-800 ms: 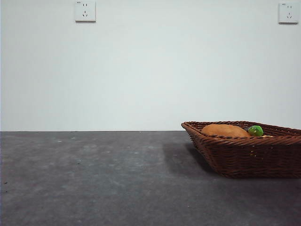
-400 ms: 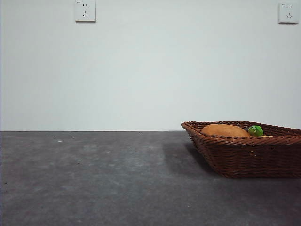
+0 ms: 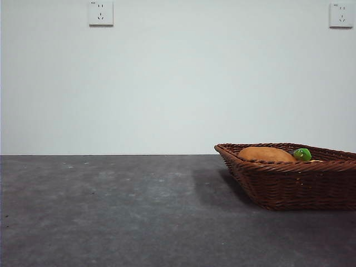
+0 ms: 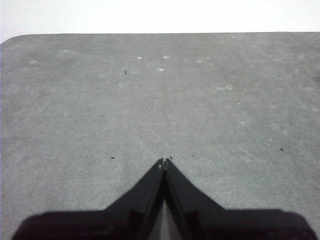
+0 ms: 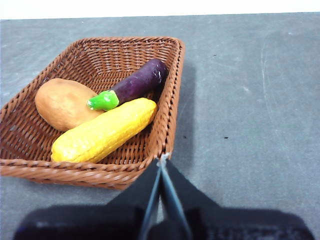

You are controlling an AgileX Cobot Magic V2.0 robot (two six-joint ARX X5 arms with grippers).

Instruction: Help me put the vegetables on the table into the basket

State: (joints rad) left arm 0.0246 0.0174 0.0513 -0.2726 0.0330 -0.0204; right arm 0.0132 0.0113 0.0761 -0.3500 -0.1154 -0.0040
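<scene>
The brown wicker basket [image 3: 289,183] stands at the right of the table [image 3: 111,211] and shows from above in the right wrist view [image 5: 172,80]. Inside it lie all three vegetables: a brown potato [image 5: 62,102], a lumpy yellow cob-shaped one [image 5: 105,131] and a dark-purple eggplant [image 5: 137,82] with a green cap. From the front only the potato [image 3: 266,154] and the green cap [image 3: 303,154] rise over the rim. My right gripper [image 5: 162,159] is shut and empty, just outside the basket's near rim. My left gripper [image 4: 164,161] is shut over bare table.
A white wall with two sockets [image 3: 100,12] backs the table. The dark grey table [image 4: 160,90] stretches flat to the left of the basket, and also beside it [image 5: 250,90].
</scene>
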